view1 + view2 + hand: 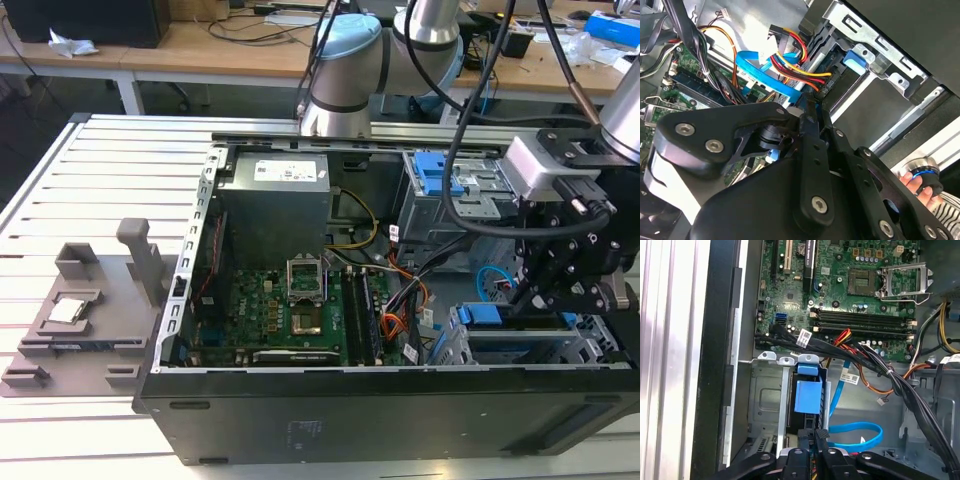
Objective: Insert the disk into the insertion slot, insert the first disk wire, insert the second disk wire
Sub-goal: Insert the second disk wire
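In the exterior view the gripper (528, 298) hangs low over the corner of the open computer case at the exterior view's right. The one disk (490, 316) lies just beside it toward the exterior view's left. Its blue carrier appears already seated in the one insertion slot (530, 352), long axis running along the case's near wall.

In the second wrist view the fingers are drawn close together, with barely a gap. Their tips are just beside one blue flat cable (765, 75) and one bundle of red, yellow and orange power wires (796, 65). I cannot tell whether they pinch either.

In the first wrist view the gripper (815, 437) lines up with the disk's (807, 396) blue end tab, which faces it from between the rails of the insertion slot (765, 405). The tab and the tips look near, not touching
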`<state>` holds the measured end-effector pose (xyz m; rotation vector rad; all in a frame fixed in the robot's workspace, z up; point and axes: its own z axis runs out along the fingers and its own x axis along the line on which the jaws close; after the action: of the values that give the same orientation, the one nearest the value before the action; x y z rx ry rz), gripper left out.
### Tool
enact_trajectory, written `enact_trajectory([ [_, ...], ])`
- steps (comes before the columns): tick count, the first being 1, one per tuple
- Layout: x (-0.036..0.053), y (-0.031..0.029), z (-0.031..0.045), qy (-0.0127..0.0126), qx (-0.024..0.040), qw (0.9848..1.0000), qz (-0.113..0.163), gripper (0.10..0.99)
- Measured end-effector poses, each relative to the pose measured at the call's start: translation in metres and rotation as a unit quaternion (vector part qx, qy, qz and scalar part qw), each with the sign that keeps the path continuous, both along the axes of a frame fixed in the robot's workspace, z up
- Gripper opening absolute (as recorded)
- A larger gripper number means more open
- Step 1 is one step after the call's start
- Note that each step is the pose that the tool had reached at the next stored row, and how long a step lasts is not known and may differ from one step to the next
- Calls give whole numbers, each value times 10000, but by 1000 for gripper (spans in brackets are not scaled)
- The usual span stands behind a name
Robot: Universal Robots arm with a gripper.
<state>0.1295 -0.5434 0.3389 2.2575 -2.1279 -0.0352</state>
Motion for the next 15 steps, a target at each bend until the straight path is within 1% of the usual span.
enact_trajectory([
  [7, 1, 0, -20, -1, 3, 10000, 1, 165],
  [8, 2, 0, -20, -1, 2, 10000, 1, 176],
  [9, 1, 0, -23, 0, 6, 10000, 1, 235],
  [11, 1, 0, -25, 0, 7, 10000, 1, 235],
  [12, 1, 0, -21, 0, 3, 10000, 0, 302],
  [15, 1, 1, 29, 0, 3, 10000, 0, 302],
])
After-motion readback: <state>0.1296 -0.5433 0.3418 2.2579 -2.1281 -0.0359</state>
